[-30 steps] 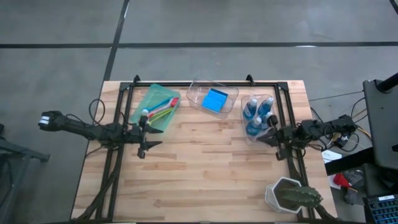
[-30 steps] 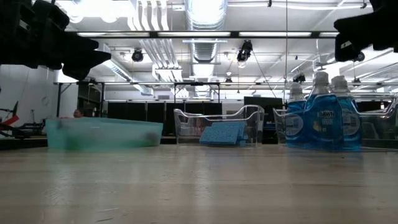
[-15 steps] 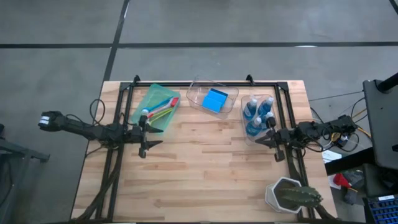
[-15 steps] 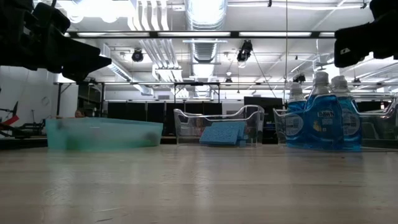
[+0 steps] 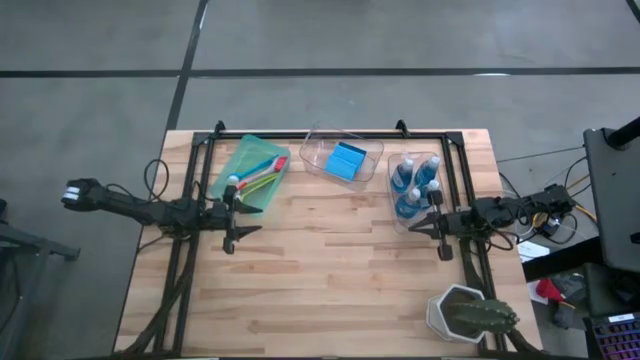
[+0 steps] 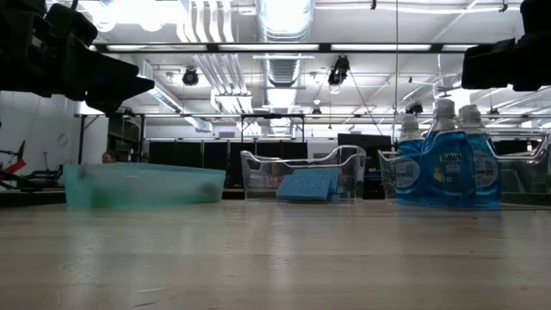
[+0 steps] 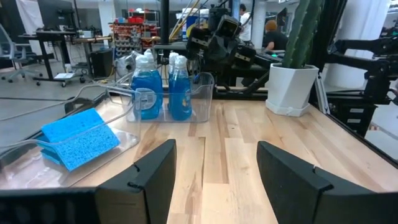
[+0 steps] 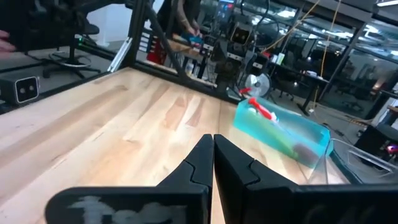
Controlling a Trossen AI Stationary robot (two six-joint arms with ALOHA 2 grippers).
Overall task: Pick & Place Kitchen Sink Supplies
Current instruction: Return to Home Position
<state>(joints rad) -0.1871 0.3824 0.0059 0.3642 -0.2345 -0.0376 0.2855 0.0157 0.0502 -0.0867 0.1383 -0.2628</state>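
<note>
Four blue-liquid bottles (image 5: 415, 183) stand upright in a clear bin (image 5: 398, 205) at the far right. A blue sponge (image 5: 347, 161) lies in a second clear bin (image 5: 325, 150) at the far middle. Red, green and blue brushes (image 5: 258, 178) lie in a green bin (image 5: 240, 160) at the far left. My left gripper (image 5: 252, 218) hovers open near the green bin's near side, pointing level toward the table's right edge. My right gripper (image 5: 422, 228) hovers shut just near of the bottle bin, pointing level toward the left edge. The wrist views show the sponge (image 7: 78, 137), the bottles (image 7: 158, 93) and the green bin (image 8: 286, 137).
A cactus in a white pot (image 5: 468, 315) stands at the table's near right corner. A black frame (image 5: 330, 133) runs along the far edge and down both sides. Bare wooden tabletop (image 5: 330, 260) stretches across the middle and near side.
My right gripper has rolled about its own pointing line and stayed shut, near the bottle bin. The bins and their contents have kept still.
</note>
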